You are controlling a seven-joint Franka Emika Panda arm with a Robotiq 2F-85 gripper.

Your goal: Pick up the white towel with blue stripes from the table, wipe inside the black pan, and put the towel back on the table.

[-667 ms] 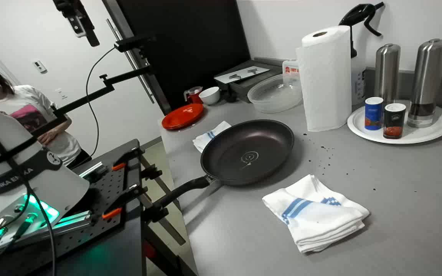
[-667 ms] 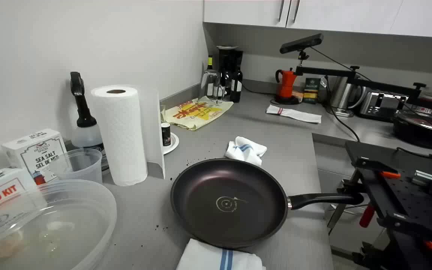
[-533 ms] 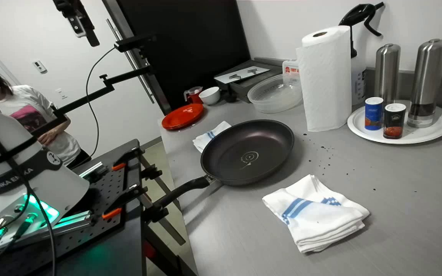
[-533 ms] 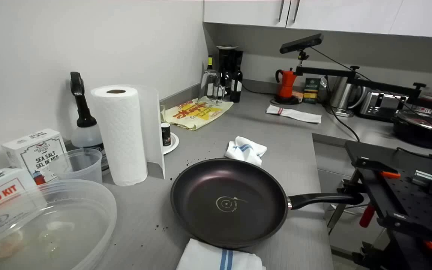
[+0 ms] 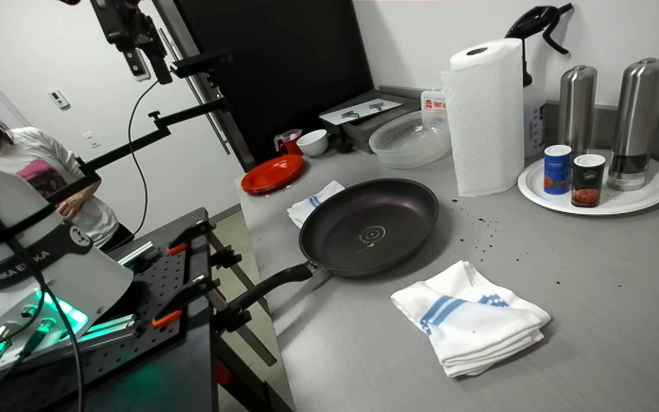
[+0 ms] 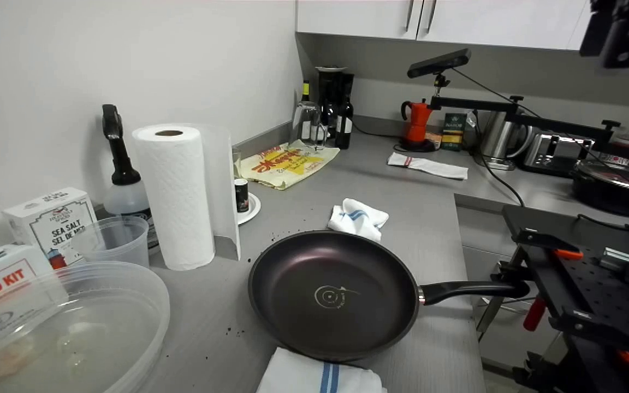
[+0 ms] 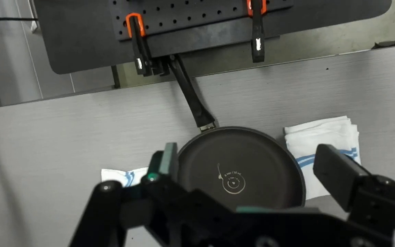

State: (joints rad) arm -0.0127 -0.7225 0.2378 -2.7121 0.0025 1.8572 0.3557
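Note:
A folded white towel with blue stripes (image 5: pixel 478 329) lies on the grey table beside the black pan (image 5: pixel 370 229). It also shows in an exterior view (image 6: pixel 358 215) and, partly hidden by a finger, in the wrist view (image 7: pixel 115 175). A second blue-striped white towel (image 5: pixel 306 209) lies against the pan's opposite side; it shows in an exterior view (image 6: pixel 320 376) and in the wrist view (image 7: pixel 321 137). The pan (image 7: pixel 252 154) sits upright, its handle toward the robot. My gripper (image 7: pixel 250 168) is open and empty, high above the table; it shows in both exterior views (image 5: pixel 152 77) (image 6: pixel 604 57).
A paper towel roll (image 5: pixel 484 120), a clear plastic tub (image 5: pixel 412 143) and a white plate (image 5: pixel 658 177) with shakers and mills stand along the wall. Red plates (image 5: pixel 272 173) lie near the far corner. Dark crumbs dot the table. The pan's handle (image 6: pixel 473 289) overhangs the table edge.
My gripper has moved down and out over the table side, coming further into both exterior views. The towels and pan have not moved.

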